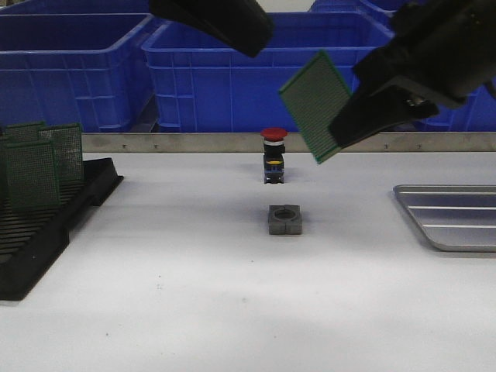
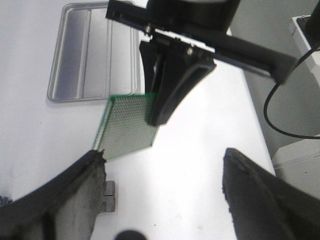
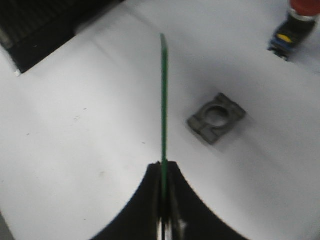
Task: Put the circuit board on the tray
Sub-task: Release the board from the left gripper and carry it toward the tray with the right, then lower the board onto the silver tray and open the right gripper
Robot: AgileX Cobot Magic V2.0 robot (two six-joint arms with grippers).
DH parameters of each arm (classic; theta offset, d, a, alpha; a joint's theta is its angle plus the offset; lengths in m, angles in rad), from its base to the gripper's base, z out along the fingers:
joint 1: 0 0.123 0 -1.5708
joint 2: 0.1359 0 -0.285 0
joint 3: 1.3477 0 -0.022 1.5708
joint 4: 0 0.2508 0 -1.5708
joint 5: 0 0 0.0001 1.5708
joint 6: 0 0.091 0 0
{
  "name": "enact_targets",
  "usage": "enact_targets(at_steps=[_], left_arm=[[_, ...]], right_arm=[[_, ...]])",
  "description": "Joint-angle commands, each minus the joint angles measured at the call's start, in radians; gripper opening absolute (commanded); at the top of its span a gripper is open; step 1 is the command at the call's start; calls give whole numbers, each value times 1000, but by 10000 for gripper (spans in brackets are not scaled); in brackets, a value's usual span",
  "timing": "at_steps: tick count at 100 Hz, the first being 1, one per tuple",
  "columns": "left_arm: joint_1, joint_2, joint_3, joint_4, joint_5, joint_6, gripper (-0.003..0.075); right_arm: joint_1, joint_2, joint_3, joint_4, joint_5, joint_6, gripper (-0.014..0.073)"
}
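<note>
The right gripper (image 1: 345,136) pinches the circuit board (image 1: 316,105) by its edge, tilted in mid-air at upper right; the left gripper (image 2: 165,195) hangs spread, empty; the tray (image 1: 453,215) lies at right edge

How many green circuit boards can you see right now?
5: one circuit board held in the air by the right hand, and four standing in the black rack at left. More may be hidden.
</note>
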Motion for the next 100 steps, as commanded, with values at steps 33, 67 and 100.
enact_targets(at_steps=[33,67,100], left_arm=[[66,-47,-35,-62,62,-10,473],[66,-47,-35,-66,62,-10,473],[66,-47,-35,-70,62,-10,473]], right_arm=[[-371,217,-94,35,149,137,-121],[-473,437,-224,16,276,142,-100],[-480,413,-224,-48,241,136,563]])
